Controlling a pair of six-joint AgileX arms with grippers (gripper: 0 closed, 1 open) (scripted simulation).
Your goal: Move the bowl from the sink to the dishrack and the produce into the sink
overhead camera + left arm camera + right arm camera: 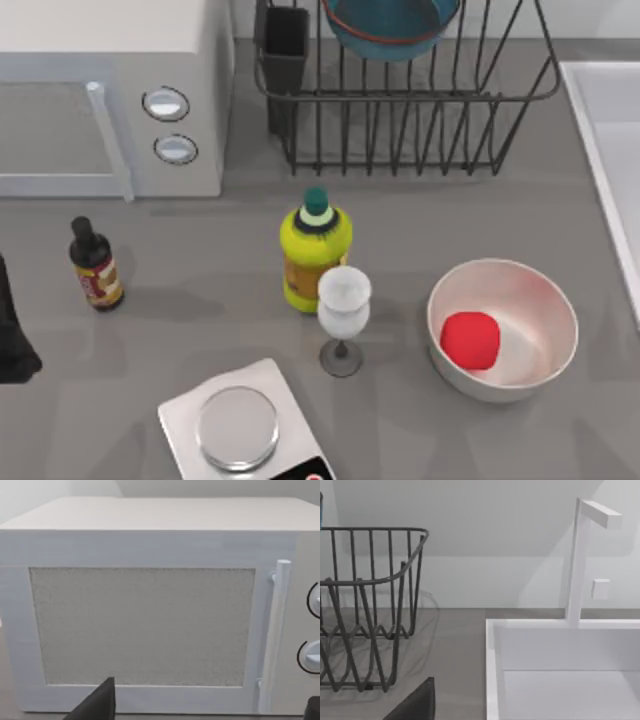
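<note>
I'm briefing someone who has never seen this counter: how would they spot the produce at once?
Start at the sink on the table's right edge, then look just left of it and nearer the front for the white bowl. The produce lies inside it: small, glossy, bright red, tomato-like, the one red thing among the bottles and glass.

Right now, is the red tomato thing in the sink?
No, the produce sits inside the white bowl on the table, beside the sink.

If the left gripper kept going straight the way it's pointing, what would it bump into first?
Most likely the microwave. The left wrist view looks straight at its door, with nothing in between as far as it shows. How far off the door is cannot be judged.
</note>
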